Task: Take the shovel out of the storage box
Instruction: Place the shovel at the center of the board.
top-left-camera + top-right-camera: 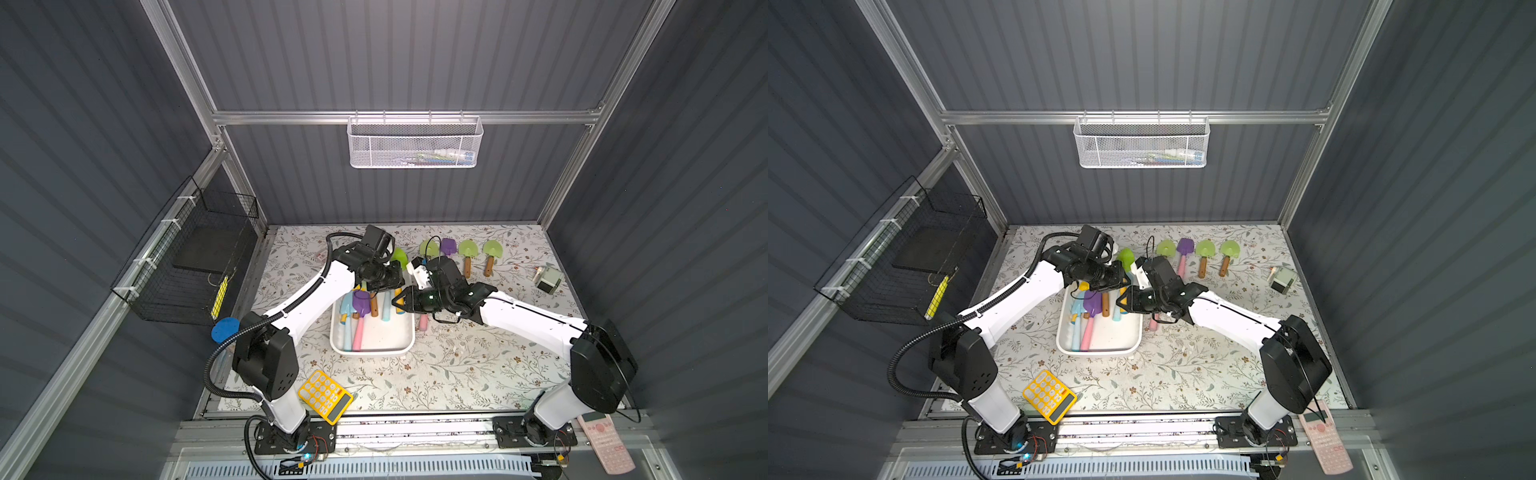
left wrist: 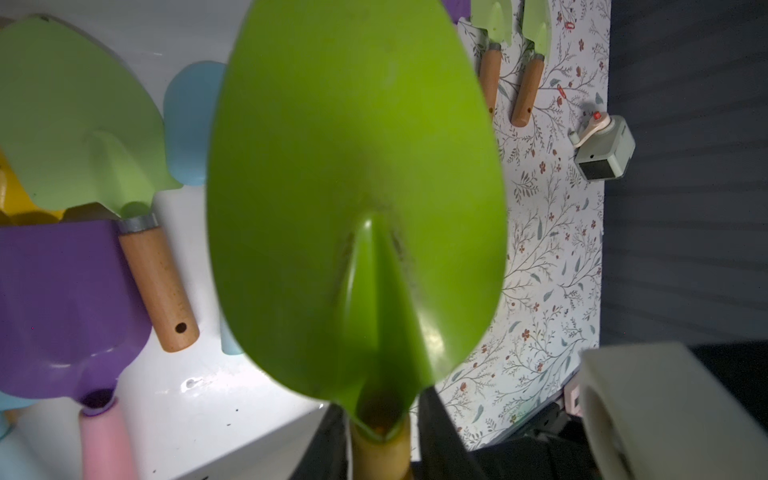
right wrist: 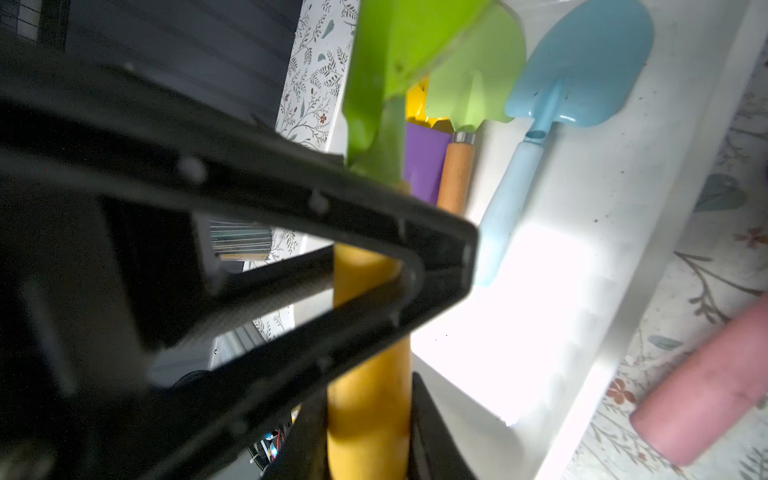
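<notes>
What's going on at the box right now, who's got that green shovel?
Both arms meet over the far end of the storage box. The right gripper is shut on the yellow handle of the green shovel, held above the shovels in the box. The left gripper is at the same handle, but whether it grips is unclear. A purple shovel and others lie in the box.

right claw (image 3: 370,432) clamped, left claw (image 2: 380,440) close beside

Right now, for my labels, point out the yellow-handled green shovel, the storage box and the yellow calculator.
yellow-handled green shovel (image 2: 353,166): left wrist view, blade middle.
storage box (image 1: 388,334): in a top view, bare floor.
yellow calculator (image 1: 320,391): in a top view, keypad.
</notes>
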